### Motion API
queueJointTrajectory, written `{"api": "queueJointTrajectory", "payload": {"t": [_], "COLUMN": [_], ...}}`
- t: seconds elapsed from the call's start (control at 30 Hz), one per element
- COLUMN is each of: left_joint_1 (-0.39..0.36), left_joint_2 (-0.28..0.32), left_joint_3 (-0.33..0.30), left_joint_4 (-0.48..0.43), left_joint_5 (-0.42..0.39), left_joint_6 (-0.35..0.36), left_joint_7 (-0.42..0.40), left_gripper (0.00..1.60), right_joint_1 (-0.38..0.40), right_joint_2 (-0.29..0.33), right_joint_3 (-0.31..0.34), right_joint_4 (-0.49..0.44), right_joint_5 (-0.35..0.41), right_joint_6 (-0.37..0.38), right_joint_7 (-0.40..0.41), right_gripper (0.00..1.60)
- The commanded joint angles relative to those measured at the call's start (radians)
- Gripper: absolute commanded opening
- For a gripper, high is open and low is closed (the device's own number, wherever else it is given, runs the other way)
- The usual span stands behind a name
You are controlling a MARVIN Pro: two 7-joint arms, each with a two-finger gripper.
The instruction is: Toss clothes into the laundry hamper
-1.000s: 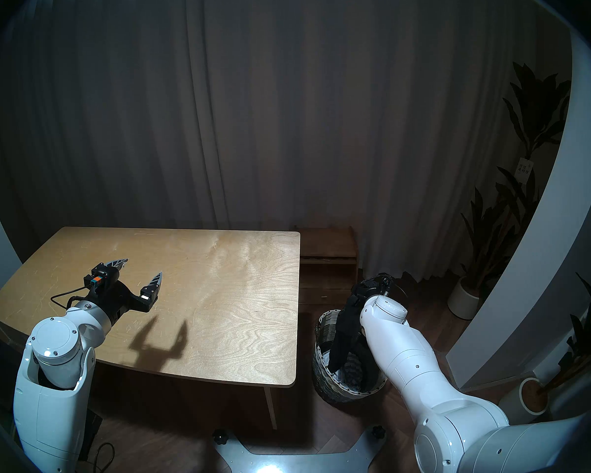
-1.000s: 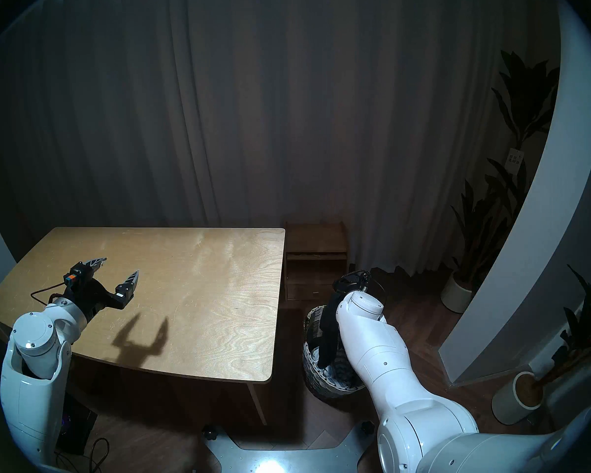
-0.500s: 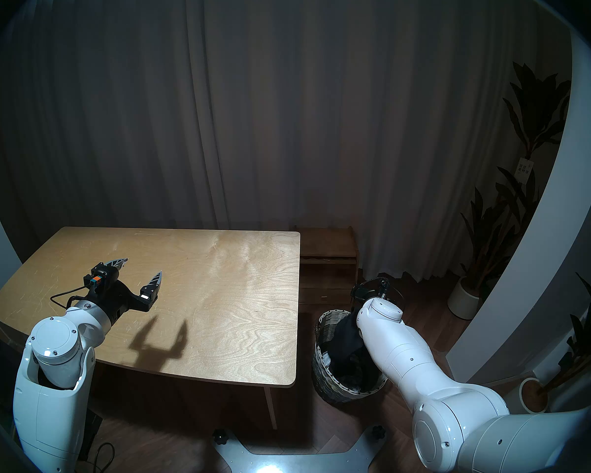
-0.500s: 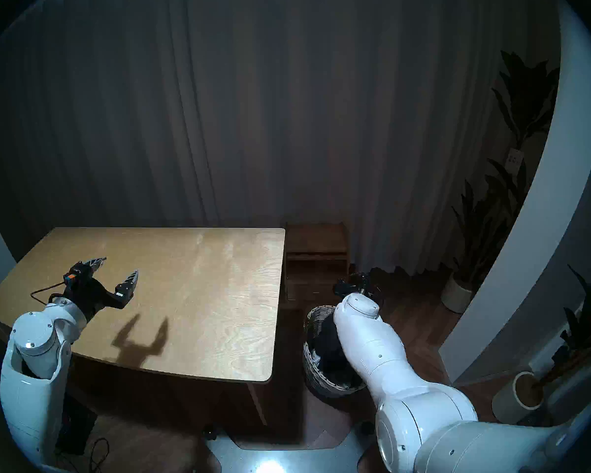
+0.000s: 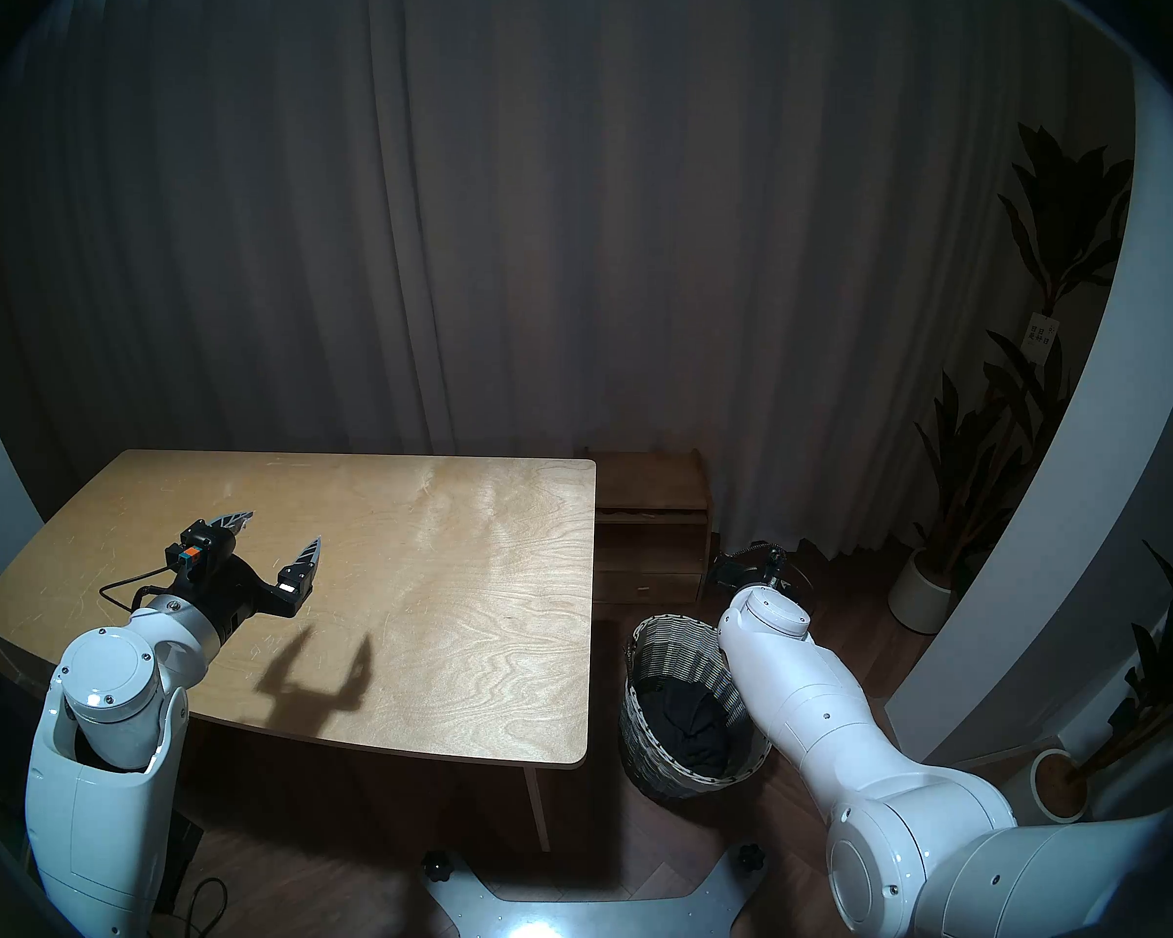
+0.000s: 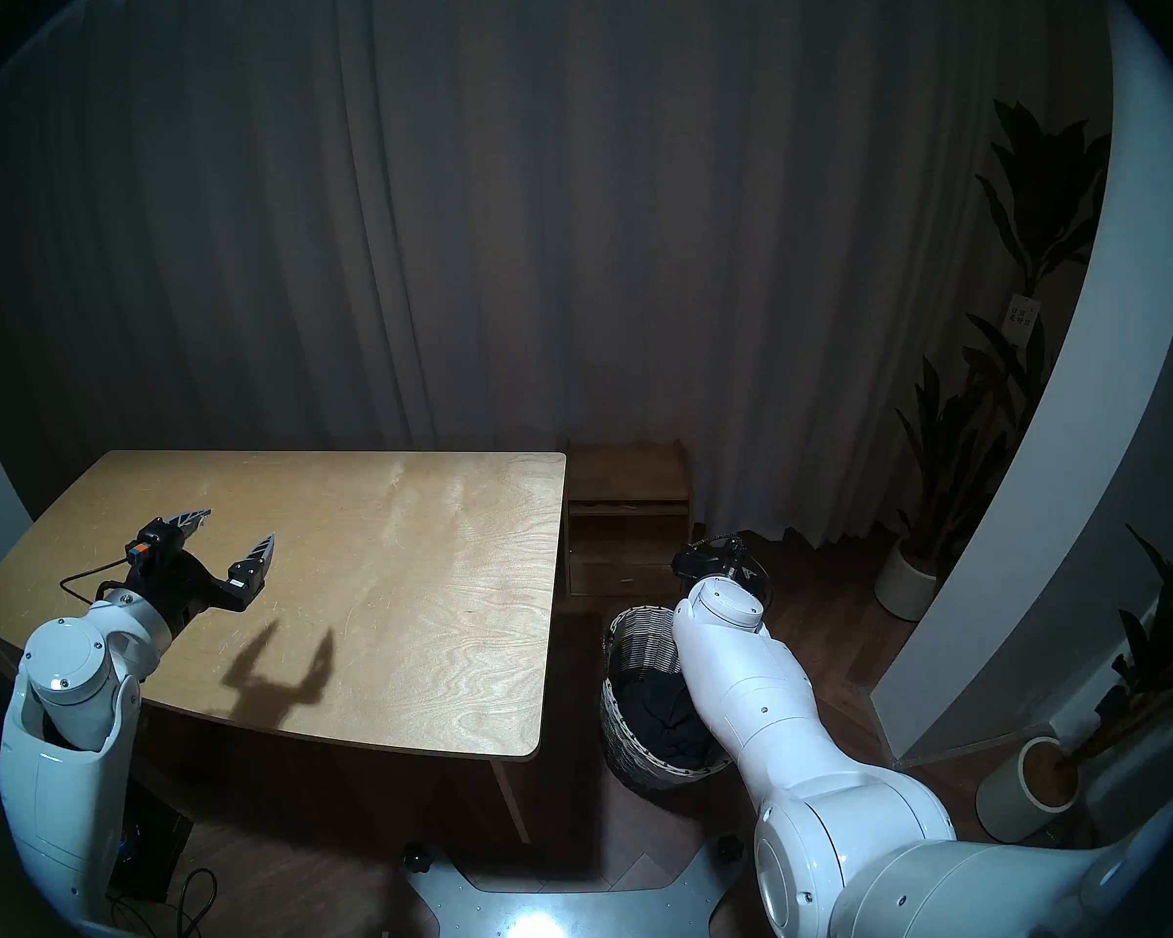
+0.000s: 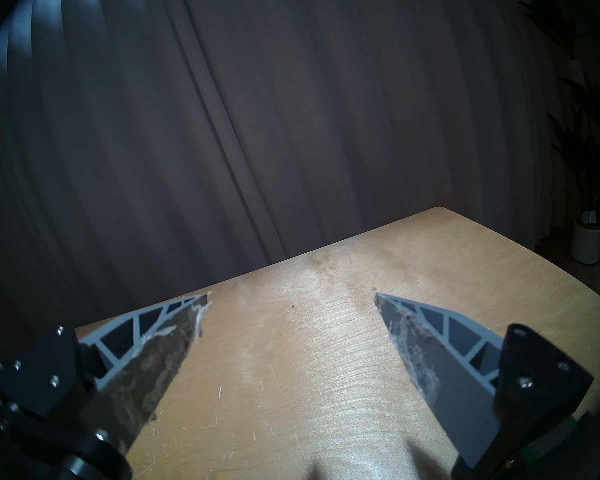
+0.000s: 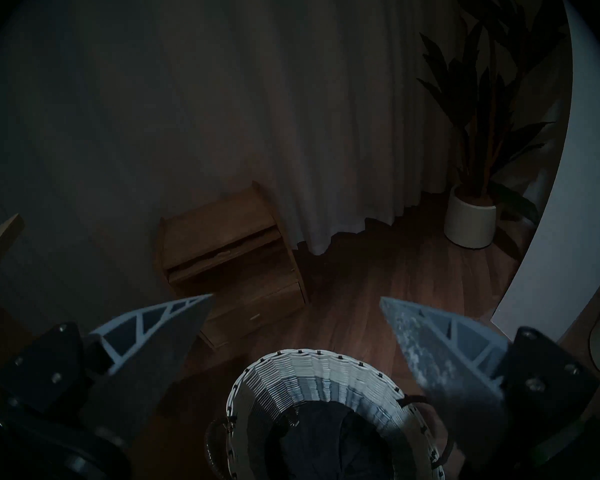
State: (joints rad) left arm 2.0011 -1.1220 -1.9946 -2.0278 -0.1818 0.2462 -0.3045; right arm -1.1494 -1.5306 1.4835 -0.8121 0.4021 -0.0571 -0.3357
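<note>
Right now your right gripper [image 8: 297, 302] hangs over the hamper [image 5: 665, 652], jaws spread wide with nothing between them; the wrist view looks straight past both fingers [image 8: 174, 327] onto the woven wall and floor beyond.

Clothes: a dark bundle [image 5: 689, 717] lies low inside the hamper, below the white rim, nothing draped over the edge that you can see. Whether a striped piece sits under it cannot be told from here; only black cloth shows [image 8: 340, 444].

Key relation: the bundle sits directly beneath and slightly nearer than your right gripper, so the thing lies down from the hand, not out ahead. The hamper stands on the floor just off the right end of the table [image 5: 435, 578], so the right arm is the near one; the left arm is well apart, far over on the table's left side.

Left gripper [image 5: 279, 534]: also wide open, empty, poised above bare wood. The wrist view shows fluff stuck on the finger pads [image 7: 160, 361], nothing gripped.

Table top: no garments visible on it in either head view.

Judgement: the drop looks finished and the task close to done. If you pull the right arm away, go up first; the forearm crosses the hamper's right rim closely and a sideways sweep could tip it. Shelf unit [image 5: 651, 530] stands just beyond, on the far side.
</note>
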Motion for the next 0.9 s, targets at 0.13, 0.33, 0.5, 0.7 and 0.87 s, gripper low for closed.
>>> {"api": "queueJointTrajectory", "payload": {"t": [0.13,0.33,0.5,0.7,0.87], "left_joint_1": [-0.006,-0.006,-0.006,-0.006,-0.006], "left_joint_2": [0.005,0.005,0.005,0.005,0.005], "left_joint_3": [-0.001,0.000,0.000,0.001,0.001], "left_joint_4": [-0.009,-0.006,-0.003,0.000,0.002], "left_joint_5": [-0.001,-0.003,-0.006,-0.008,-0.011], "left_joint_6": [-0.004,-0.003,-0.003,-0.002,-0.002], "left_joint_7": [0.001,0.004,0.006,0.009,0.011], "left_gripper": [1.60,1.60,1.60,1.60,1.60], "right_joint_1": [0.082,0.128,0.119,0.062,-0.016], "right_joint_2": [0.032,0.017,-0.009,-0.042,-0.055], "right_joint_3": [-0.009,-0.024,-0.053,-0.099,-0.143], "right_joint_4": [-0.147,-0.222,-0.283,-0.357,-0.424], "right_joint_5": [-0.064,-0.078,-0.085,-0.083,-0.087], "right_joint_6": [-0.161,-0.257,-0.309,-0.331,-0.336], "right_joint_7": [0.001,0.020,0.043,0.070,0.085], "right_gripper": [1.60,1.60,1.60,1.60,1.60]}}
